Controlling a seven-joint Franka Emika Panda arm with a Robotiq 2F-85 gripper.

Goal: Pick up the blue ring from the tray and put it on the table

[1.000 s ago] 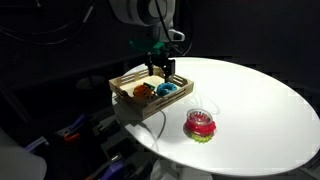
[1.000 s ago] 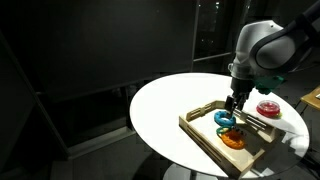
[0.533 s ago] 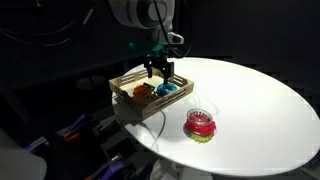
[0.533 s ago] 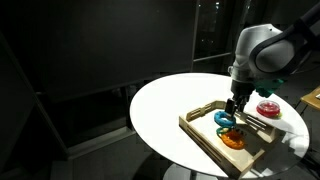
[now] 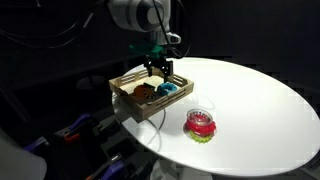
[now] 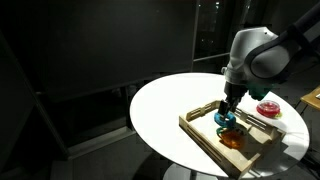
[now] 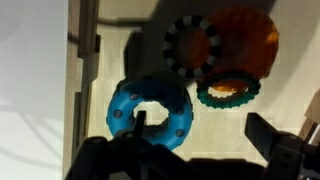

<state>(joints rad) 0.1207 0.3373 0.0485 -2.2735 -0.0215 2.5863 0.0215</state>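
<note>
Neighbouring tray wall [image 7: 84, 50]: blue ring [image 7: 172, 100].

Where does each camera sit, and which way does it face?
Exterior view: beside the round white table, looking down across it, light wooden tray at left; arm and open gripper enter from above.
Exterior view: another side, tray toward the lower right, red-pink ring on a green base beyond it; the arm shows.
Wrist view: looks straight down on the bumpy blue ring; fingers at the bottom edge.
Shared: every view shows the blue ring in the tray.
</note>
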